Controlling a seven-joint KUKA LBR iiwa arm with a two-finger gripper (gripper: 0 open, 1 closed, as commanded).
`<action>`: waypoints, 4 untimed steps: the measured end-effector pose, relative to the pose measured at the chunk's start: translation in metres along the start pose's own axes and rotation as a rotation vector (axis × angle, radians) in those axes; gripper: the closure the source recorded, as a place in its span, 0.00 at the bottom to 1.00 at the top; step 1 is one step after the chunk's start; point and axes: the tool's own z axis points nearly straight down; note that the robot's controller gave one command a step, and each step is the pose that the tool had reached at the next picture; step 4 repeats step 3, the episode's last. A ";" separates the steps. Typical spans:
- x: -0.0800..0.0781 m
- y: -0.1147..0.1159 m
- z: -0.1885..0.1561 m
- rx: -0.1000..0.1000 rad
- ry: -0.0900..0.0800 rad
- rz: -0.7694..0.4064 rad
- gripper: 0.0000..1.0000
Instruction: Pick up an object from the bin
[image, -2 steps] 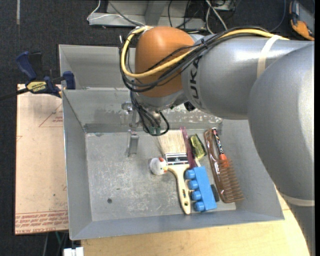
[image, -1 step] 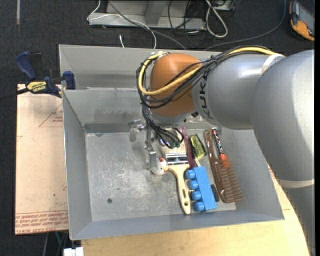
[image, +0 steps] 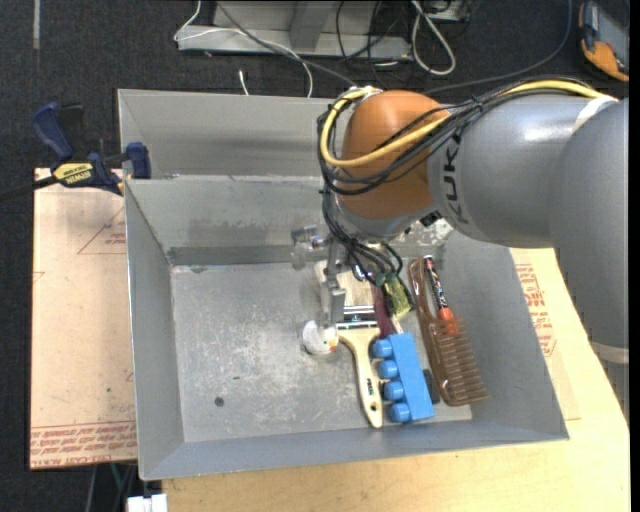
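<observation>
Several things lie in the right half of the bin (image: 150, 320), none of them lifted, so we judge the pick barely begun. The gripper (image: 336, 300) hangs just above a small white round piece (image: 320, 340) at mid-floor; whether it is spread or closed we cannot tell. That piece has no clear long axis. The cream-handled tool (image: 365, 385) touching it runs toward the near wall, with a blue block (image: 402, 378) against it.
</observation>
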 end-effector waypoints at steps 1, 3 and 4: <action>-0.019 -0.041 0.037 -0.002 0.010 -0.288 0.00; 0.027 -0.036 0.064 -0.007 0.008 -0.419 1.00; 0.027 -0.036 0.064 -0.007 0.008 -0.419 1.00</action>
